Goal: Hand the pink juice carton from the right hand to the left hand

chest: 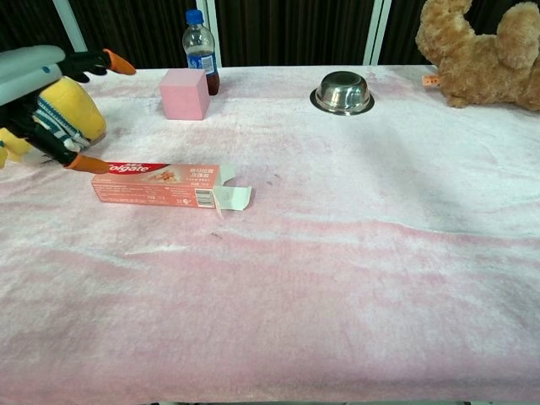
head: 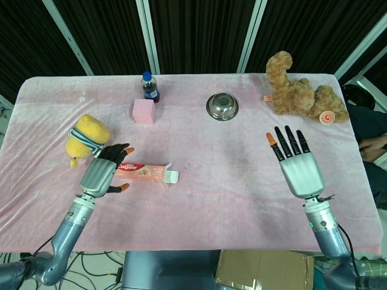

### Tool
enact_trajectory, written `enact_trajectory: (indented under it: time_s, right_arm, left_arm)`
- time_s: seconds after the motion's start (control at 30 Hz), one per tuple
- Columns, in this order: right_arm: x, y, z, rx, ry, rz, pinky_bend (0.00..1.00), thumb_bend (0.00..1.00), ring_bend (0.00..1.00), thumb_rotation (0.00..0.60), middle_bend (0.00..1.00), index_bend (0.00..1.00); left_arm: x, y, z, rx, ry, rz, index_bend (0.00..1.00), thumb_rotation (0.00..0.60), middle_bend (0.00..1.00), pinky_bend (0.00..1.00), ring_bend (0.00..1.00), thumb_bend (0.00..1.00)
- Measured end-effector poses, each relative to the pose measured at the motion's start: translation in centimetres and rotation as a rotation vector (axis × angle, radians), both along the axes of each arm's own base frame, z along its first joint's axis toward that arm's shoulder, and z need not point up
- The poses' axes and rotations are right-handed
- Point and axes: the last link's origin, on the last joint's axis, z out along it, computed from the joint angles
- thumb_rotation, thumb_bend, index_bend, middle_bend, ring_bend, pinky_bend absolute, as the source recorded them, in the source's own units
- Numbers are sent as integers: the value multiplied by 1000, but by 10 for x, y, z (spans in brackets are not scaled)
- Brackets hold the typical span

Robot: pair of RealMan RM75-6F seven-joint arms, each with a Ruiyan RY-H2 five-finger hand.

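Pink carton (head: pixel 145 172) flat on cloth; left hand (head: pixel 103 173) spread, empty; right hand (head: pixel 297 164) spread, head view only

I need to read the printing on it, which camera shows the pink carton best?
The chest view: the pink carton lies close, its side lettering and open end flap plain. The head view shows it small, beside the left hand.

Soft, matt pink cloth (head: pixel 242 181) covers the tabletop. On it: a shiny metal bowl (head: pixel 222 107), a glossy cardboard carton (head: pixel 145 173), and a fuzzy plush bear (head: pixel 299 90) beside the bowl.
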Motion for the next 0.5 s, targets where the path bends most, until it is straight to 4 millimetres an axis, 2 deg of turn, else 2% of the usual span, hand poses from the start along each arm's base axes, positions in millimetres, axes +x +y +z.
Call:
enact_trajectory:
  time_s: [0.17,0.3,0.4,0.5]
  right_arm:
    - [-41,34,9,72,-200,-183,92,124,0,600,0,0]
    - [-78,80,20,79,-267,-297,89,124,0,600,0,0]
    - [-87,94,27,55,-243,-284,89,124,0,600,0,0]
    - [-96,101,30,40,-224,-281,88,125,0,600,0,0]
  left_arm:
    - [-23,-31,26,73,25,-61,1,600,0,23,0,15]
    - [-54,-67,47,145,16,-46,0,600,0,13,0,15]
    - [-75,-85,57,169,40,-20,0,600,0,11,0,16]
    - [-89,-91,61,188,73,-1,0,600,0,11,0,16]
